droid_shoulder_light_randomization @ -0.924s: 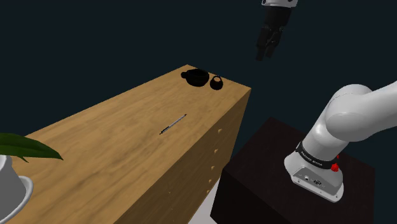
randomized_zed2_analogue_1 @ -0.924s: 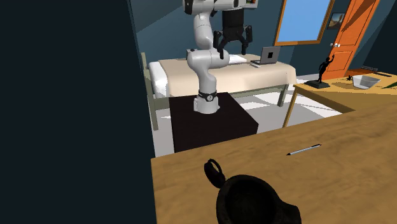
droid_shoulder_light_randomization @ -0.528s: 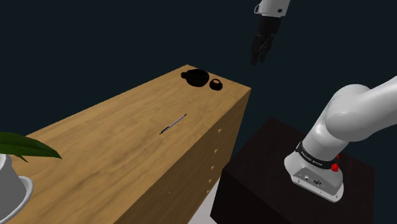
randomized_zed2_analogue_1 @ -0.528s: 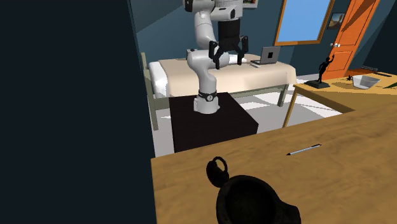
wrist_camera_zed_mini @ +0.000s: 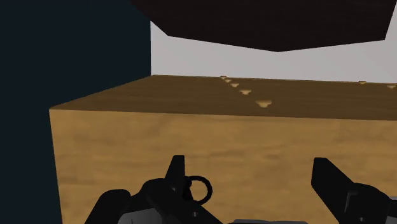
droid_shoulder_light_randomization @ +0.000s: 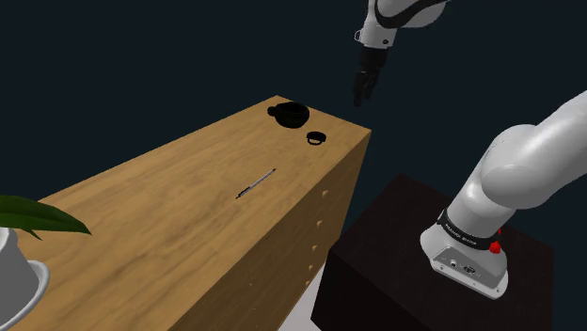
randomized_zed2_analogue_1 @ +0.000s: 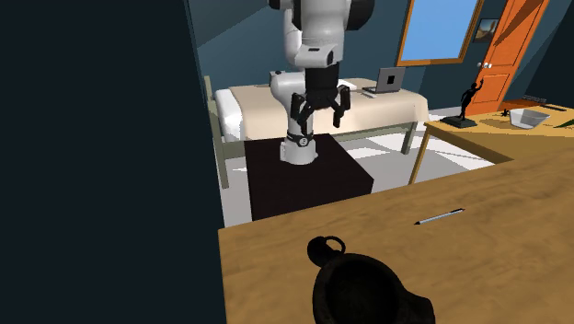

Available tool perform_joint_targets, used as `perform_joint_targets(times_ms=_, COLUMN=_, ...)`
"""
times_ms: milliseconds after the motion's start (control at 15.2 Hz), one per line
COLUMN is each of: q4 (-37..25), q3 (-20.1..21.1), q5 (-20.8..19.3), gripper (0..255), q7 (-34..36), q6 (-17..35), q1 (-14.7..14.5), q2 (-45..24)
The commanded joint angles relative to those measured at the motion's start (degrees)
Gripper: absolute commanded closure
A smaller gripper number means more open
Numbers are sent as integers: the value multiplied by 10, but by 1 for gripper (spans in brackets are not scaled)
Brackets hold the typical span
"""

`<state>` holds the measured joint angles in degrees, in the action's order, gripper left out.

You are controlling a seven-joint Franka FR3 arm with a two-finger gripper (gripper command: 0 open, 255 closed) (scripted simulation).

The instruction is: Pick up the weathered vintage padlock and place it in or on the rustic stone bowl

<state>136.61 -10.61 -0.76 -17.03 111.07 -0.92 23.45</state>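
Note:
The dark padlock (droid_shoulder_light_randomization: 316, 138) lies on the wooden dresser top (droid_shoulder_light_randomization: 179, 207), near its corner and a short way from the black stone bowl (droid_shoulder_light_randomization: 292, 114). My gripper (droid_shoulder_light_randomization: 362, 89) hangs in the air above and beyond that corner, open and holding nothing. In the second exterior view the padlock (randomized_zed2_analogue_1: 327, 247) rests just behind the bowl (randomized_zed2_analogue_1: 363, 290), with the gripper (randomized_zed2_analogue_1: 317, 114) high over the stand, fingers spread. The wrist view looks down at the dresser's edge; the padlock's ring (wrist_camera_zed_mini: 200, 189) shows close to one finger (wrist_camera_zed_mini: 177, 170), and the gripper (wrist_camera_zed_mini: 254, 178) is empty.
A pen (droid_shoulder_light_randomization: 256, 183) lies mid-dresser and a potted plant (droid_shoulder_light_randomization: 14, 273) stands at the near end. The dark stand (droid_shoulder_light_randomization: 414, 254) sits beside the dresser. Behind are a bed with a laptop (randomized_zed2_analogue_1: 391, 80), a second table with a figurine (randomized_zed2_analogue_1: 467, 101), and an orange door (randomized_zed2_analogue_1: 506, 55).
The arm has swung down and toward the dresser corner, gripper staying open. The padlock has dropped from upright beside the bowl to lying flat, slightly farther from it.

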Motion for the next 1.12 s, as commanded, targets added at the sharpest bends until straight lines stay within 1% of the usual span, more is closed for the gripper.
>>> perform_joint_targets(times_ms=0, q4=-9, q3=-10, q5=-5, gripper=0, q7=-24, q6=29, q1=0, q2=-35)
perform_joint_targets(times_ms=264, q4=-43, q3=-29, q5=-5, gripper=0, q7=-71, q6=83, q1=0, q2=-119)
perform_joint_targets(times_ms=528, q4=-89, q3=-42, q5=5, gripper=0, q7=-118, q6=128, q1=1, q2=-206)
perform_joint_targets(times_ms=792, q4=-148, q3=-47, q5=21, gripper=0, q7=-164, q6=162, q1=8, q2=-294)
perform_joint_targets(times_ms=1056, q4=-217, q3=-46, q5=37, gripper=0, q7=-205, q6=185, q1=20, q2=-382)
